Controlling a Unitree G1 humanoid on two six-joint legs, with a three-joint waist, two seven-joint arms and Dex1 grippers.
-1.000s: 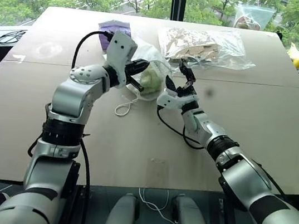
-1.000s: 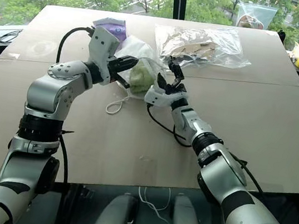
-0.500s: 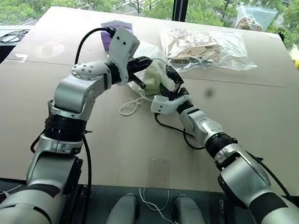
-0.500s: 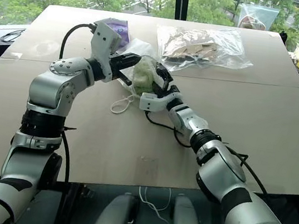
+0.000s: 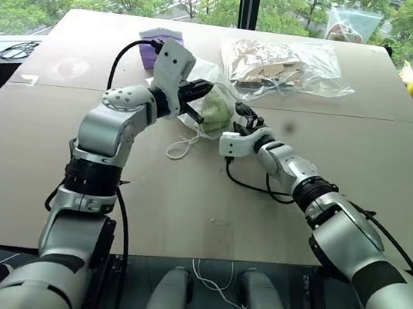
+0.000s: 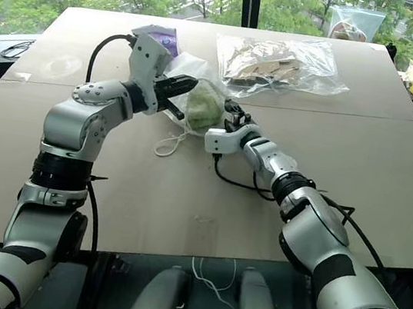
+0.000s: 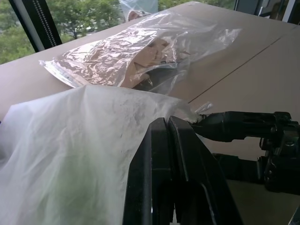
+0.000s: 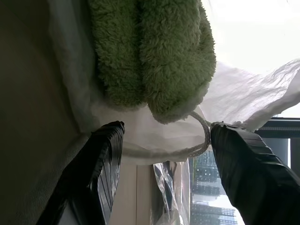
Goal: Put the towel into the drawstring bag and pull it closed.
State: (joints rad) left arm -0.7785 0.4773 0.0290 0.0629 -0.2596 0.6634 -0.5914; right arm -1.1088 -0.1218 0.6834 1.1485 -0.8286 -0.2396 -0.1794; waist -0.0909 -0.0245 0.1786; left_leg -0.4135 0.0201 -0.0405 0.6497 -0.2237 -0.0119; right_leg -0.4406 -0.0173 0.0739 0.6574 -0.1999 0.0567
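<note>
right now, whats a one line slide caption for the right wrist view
Open right gripper straddling the white cord of the translucent milky-white plastic drawstring bag, fluffy light green terry towel inside.

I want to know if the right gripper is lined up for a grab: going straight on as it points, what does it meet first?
Most likely the drawstring bag rim and its white cord, with the towel just behind; the right gripper fingers stand apart.

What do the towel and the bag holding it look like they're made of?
The towel looks like fluffy light green terry or fleece: a deep, matte, nubby pile. The drawstring bag seems to be thin milky plastic film, translucent and crinkled, with the green showing through. Its cord looks like white twisted string.
</note>
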